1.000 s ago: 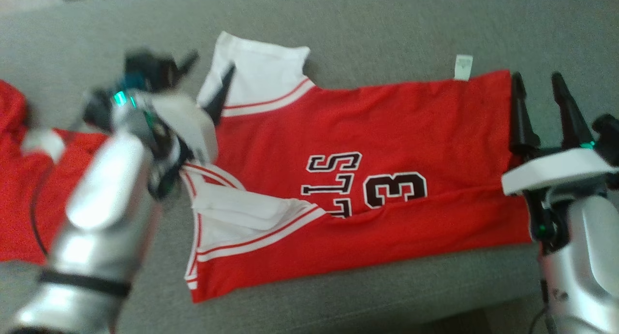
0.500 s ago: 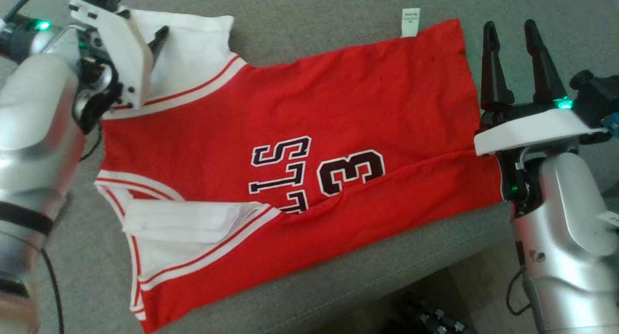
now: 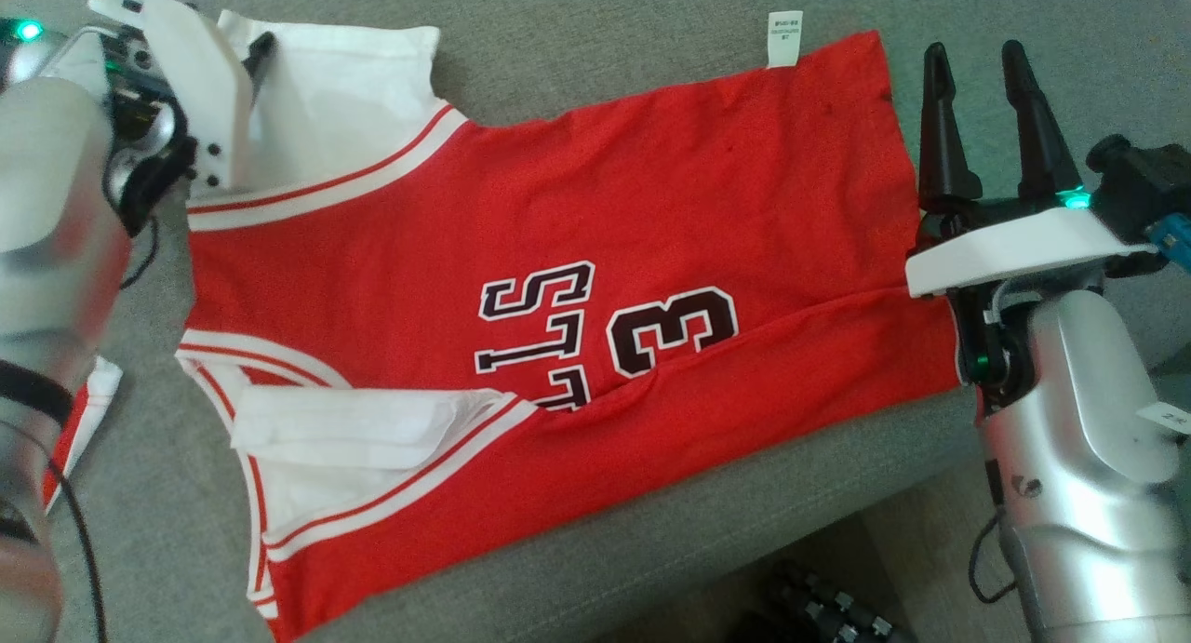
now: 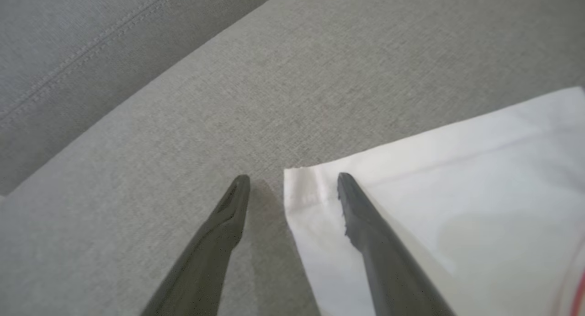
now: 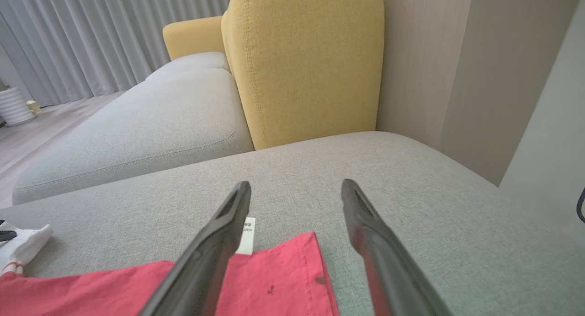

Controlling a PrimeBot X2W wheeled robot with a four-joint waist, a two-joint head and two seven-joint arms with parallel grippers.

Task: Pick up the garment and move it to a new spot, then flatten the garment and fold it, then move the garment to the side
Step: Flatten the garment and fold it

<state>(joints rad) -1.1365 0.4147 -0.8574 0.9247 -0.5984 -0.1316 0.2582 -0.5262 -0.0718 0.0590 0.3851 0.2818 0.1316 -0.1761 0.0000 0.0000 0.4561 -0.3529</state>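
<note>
Garment (image 3: 558,280) long axis runs left-right; left gripper (image 4: 290,183) straddles its upper-left white corner, right gripper (image 3: 970,55) sits at its right hem. Both jaws wide, empty.

The head camera is looking down from above at the red garment (image 3: 577,252) lying spread on the grey sofa seat (image 3: 605,29), taking in nearly all of it. The left wrist camera is sitting very close to the seat, looking along its fingers (image 4: 365,233) at the garment's white corner (image 4: 434,224). The right wrist camera is looking low across the seat, past its own fingers (image 5: 215,243), toward a yellow cushion (image 5: 306,64). It and the head camera are both showing the white tag (image 3: 784,38).
</note>
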